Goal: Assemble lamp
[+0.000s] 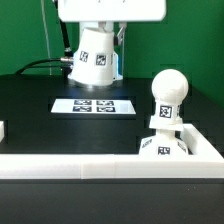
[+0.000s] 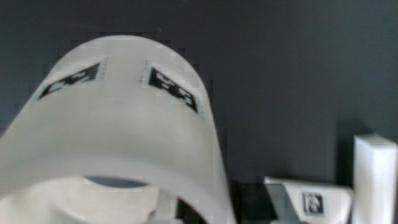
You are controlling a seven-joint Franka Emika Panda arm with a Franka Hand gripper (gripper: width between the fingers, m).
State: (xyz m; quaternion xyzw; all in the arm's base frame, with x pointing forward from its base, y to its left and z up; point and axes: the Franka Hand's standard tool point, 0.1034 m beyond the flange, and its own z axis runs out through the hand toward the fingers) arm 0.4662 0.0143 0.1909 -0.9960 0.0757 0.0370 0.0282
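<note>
The white cone-shaped lamp shade (image 1: 93, 58) with black-and-white tags hangs slightly tilted under my gripper (image 1: 94, 50) at the back of the table, and the jaws appear closed on it. In the wrist view the shade (image 2: 125, 120) fills most of the picture and my fingertips show at its rim. The rounded bulb (image 1: 167, 93) stands upright on the flat square base (image 1: 163, 148) at the exterior view's front right, well apart from the shade.
The marker board (image 1: 93, 105) lies flat on the black table between the shade and the base. A white rail (image 1: 90, 166) runs along the front edge. A white tagged piece (image 2: 306, 194) and a white edge (image 2: 370, 170) show beside the shade in the wrist view.
</note>
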